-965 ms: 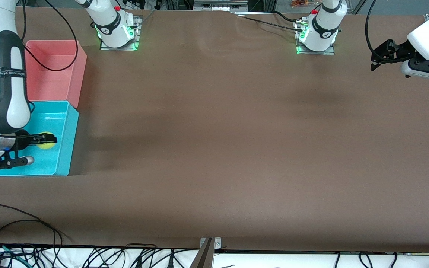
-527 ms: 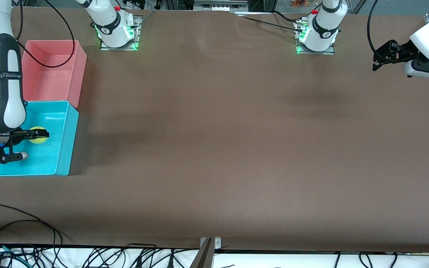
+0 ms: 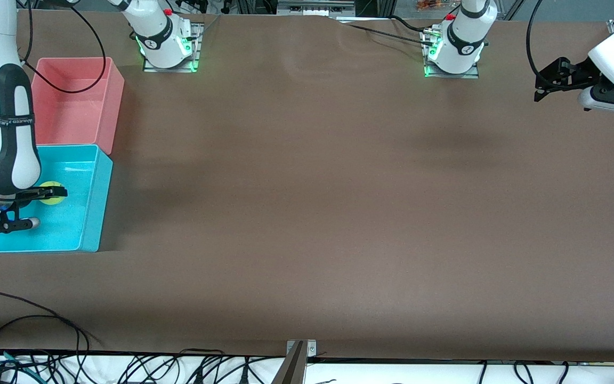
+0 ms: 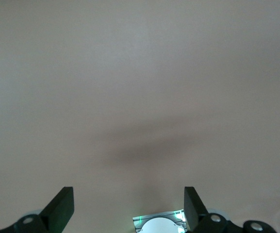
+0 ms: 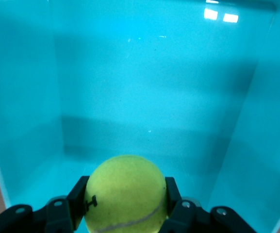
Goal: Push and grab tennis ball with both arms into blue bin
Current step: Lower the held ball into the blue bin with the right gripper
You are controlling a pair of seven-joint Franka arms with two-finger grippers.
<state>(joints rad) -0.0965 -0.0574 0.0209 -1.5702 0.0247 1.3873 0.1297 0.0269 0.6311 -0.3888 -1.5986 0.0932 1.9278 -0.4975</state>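
Tennis ball, pinched between the right gripper's fingers over the blue bin at the frame's lower left, could bounce out if released from this height, while the left gripper waits wide open at upper right.

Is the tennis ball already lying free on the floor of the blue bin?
No, the right gripper holds the tennis ball between its fingers, above the inside of the blue bin.
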